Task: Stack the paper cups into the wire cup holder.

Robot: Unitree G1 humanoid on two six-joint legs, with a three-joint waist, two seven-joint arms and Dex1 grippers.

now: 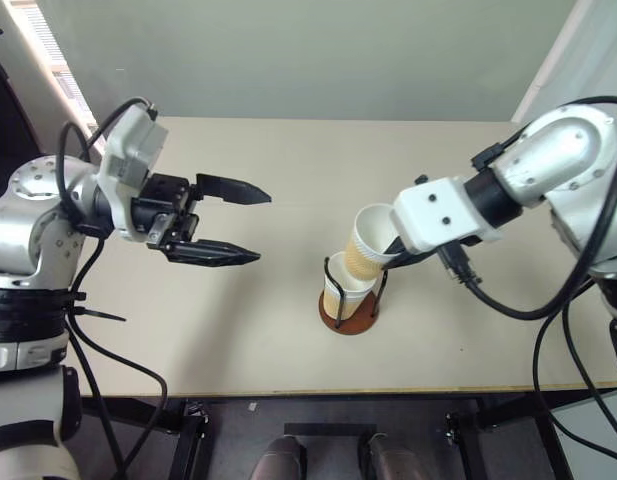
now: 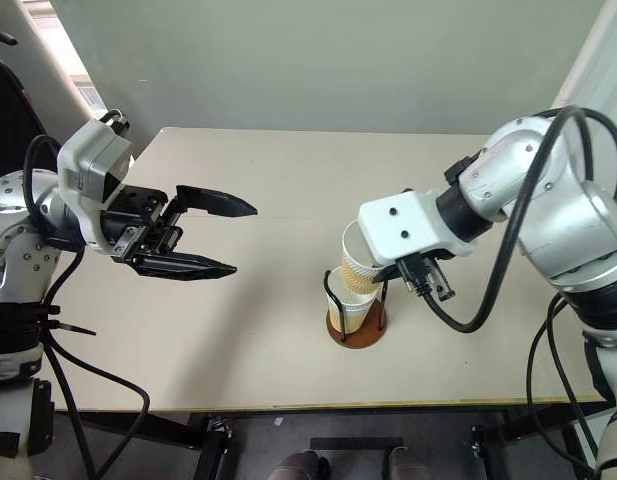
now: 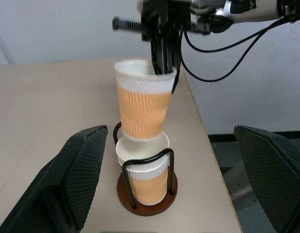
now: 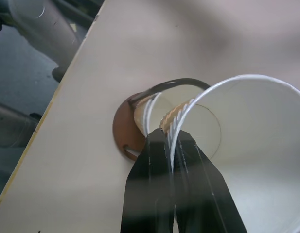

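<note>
Two paper cups sit nested in the wire cup holder on the surface, their lower halves partly hidden. A third cup tilts above them, its rim pinched by the right fingers. The left fingers stand spread wide, empty, well apart.

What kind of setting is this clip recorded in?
Probably a lab or test room: a bare beige tabletop on a black metal frame, plain grey-green wall, and a small reddish-brown wire cup holder as prop.
</note>
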